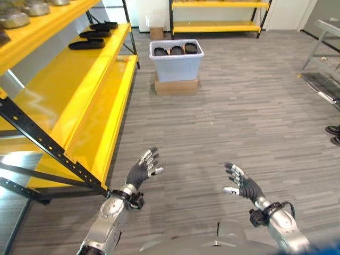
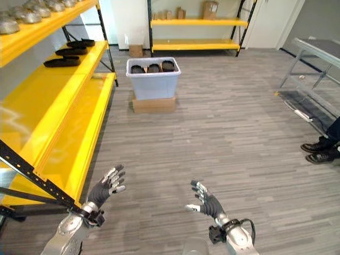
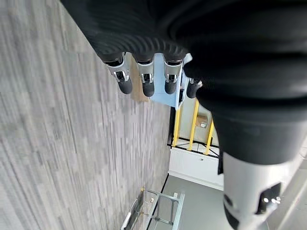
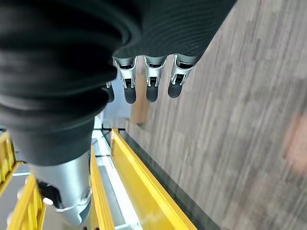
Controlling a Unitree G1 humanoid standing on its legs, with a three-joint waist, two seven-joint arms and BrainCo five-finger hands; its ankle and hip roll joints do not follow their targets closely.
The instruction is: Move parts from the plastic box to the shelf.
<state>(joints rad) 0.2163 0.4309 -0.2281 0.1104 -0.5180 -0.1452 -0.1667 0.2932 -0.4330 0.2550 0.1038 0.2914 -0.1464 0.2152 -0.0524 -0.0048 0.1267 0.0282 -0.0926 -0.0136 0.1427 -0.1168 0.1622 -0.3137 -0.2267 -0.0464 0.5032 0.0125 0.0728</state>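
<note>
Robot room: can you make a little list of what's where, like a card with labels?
box: pale plastic box on a cardboard base, far ahead on the floor
in the box: dark parts
shelf: yellow shelf on the robot's left, dark parts already on it
left hand: open, empty
right hand: open, empty
bystander: a person's shoes at the right edge
</note>
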